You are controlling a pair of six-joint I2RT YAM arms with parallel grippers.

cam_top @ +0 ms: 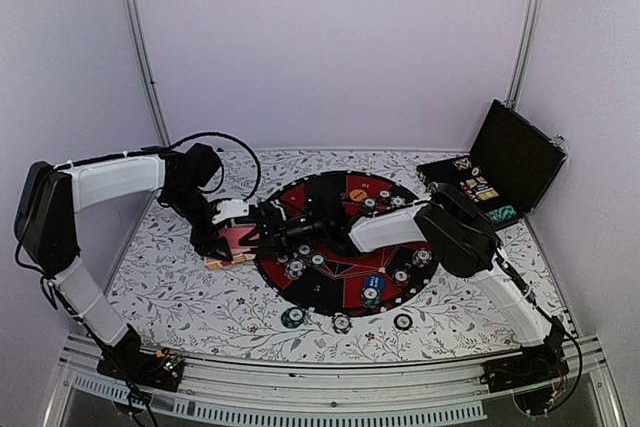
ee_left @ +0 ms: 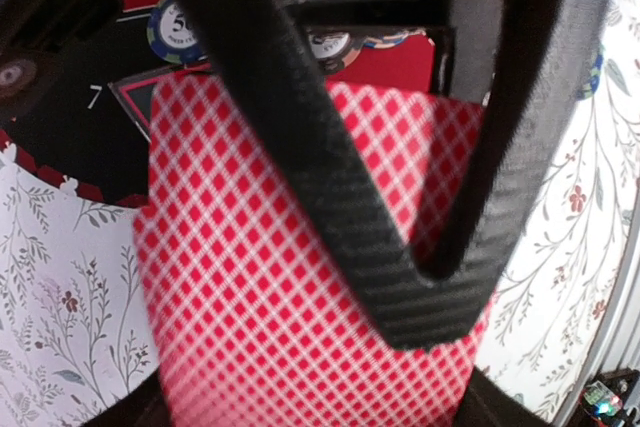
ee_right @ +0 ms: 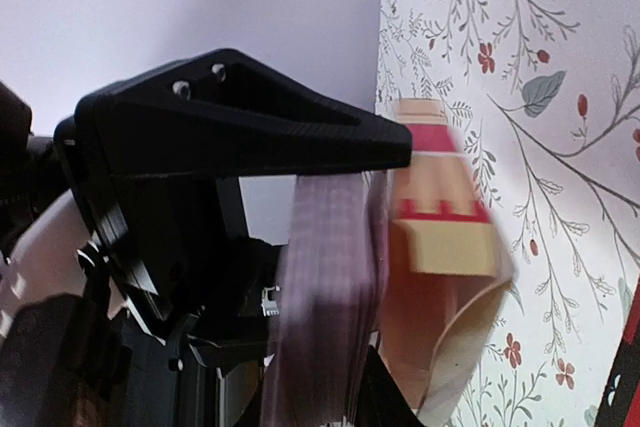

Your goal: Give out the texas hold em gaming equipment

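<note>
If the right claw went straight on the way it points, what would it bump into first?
Probably the playing cards in the left gripper. The right gripper points straight at them, with its fingertips nearly there. The exact depth is unclear from above.

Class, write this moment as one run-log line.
left claw: opening around playing cards | right claw: at the cards, grip unclear | site: by mat left edge
</note>
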